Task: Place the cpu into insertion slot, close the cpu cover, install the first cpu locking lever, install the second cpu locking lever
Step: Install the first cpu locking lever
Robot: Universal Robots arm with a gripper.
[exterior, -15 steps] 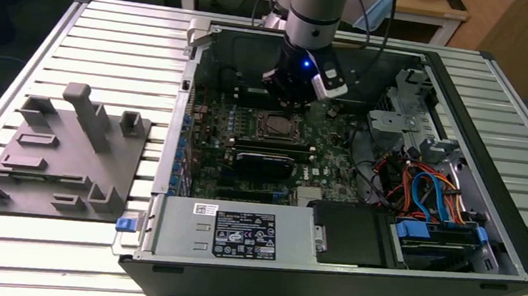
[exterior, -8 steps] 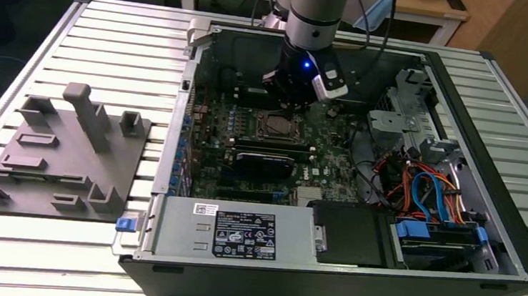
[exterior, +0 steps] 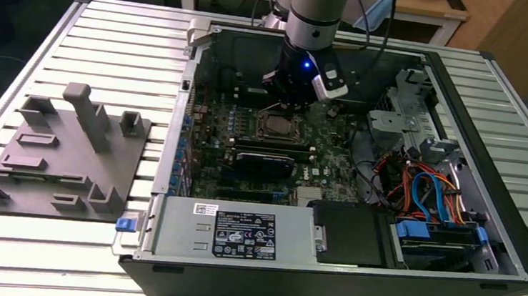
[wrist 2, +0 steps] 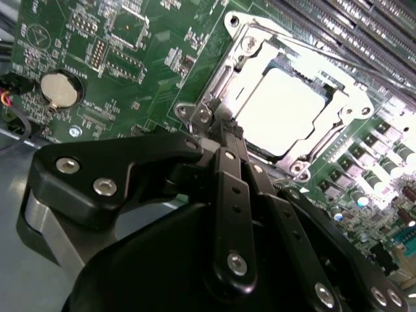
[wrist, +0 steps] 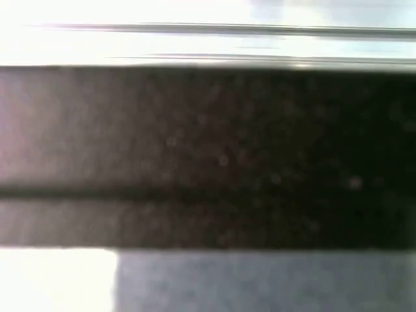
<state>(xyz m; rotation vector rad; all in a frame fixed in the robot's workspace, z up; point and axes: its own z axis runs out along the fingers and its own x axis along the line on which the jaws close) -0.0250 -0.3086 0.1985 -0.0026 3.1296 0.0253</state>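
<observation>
Black gripper (wrist 2: pixel 224 129), fingers pressed together, has its tips at one corner of the thin silvery square-frame cpu cover (wrist 2: pixel 346 97), which lies flat over the dull silver-grey square cpu (wrist 2: pixel 286 110).

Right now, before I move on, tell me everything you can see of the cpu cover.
The cover is a thin, shiny, silvery metal frame with a large square cut-out. It lies flat on the socket on the green motherboard. It frames the cpu, whose pale top shows through the opening. The gripper, shut, has its tips at one corner of the frame; I cannot tell whether they touch it.
</observation>
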